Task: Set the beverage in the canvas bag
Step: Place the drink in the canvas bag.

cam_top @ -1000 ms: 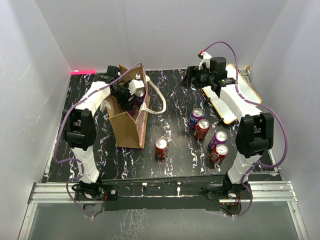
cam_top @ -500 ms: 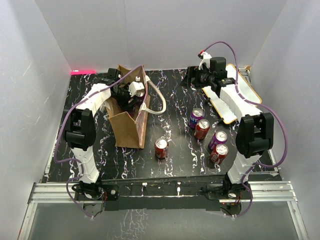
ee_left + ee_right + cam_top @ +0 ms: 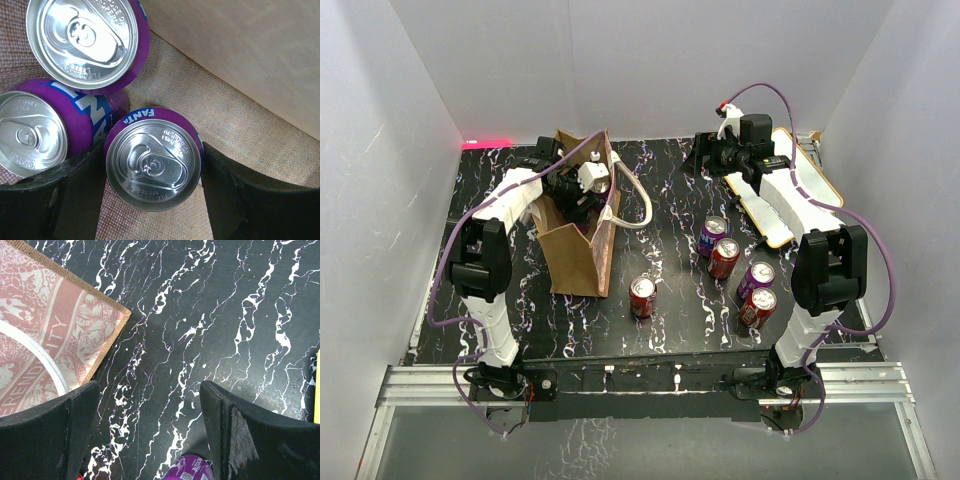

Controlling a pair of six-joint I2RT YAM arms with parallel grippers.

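The canvas bag [image 3: 575, 258] stands at the left of the table, brown with cream loop handles [image 3: 642, 205]. My left gripper [image 3: 582, 200] reaches down into its mouth. In the left wrist view the left gripper [image 3: 152, 165] is shut on an upright purple Fanta can [image 3: 152, 157], black fingers [image 3: 80, 195] pressed to both sides. Two more purple cans [image 3: 85, 42] [image 3: 35, 135] stand beside it on the woven bag floor [image 3: 235, 120]. My right gripper [image 3: 705, 155] hovers open at the back right, and between its jaws bare table and the edge of a purple can show in its wrist view [image 3: 150, 405]. The bag's red-printed side [image 3: 45, 340] shows there.
Loose cans stand on the black marbled table: a red one [image 3: 642, 296] in front of the bag, then purple [image 3: 713, 235], red [image 3: 724, 257], purple [image 3: 756, 279] and red [image 3: 757, 307] at the right. A tray [image 3: 815, 180] lies at the back right. White walls enclose the table.
The left wrist has shifted a little toward the back left inside the bag's mouth. The right arm and the loose cans have not moved.
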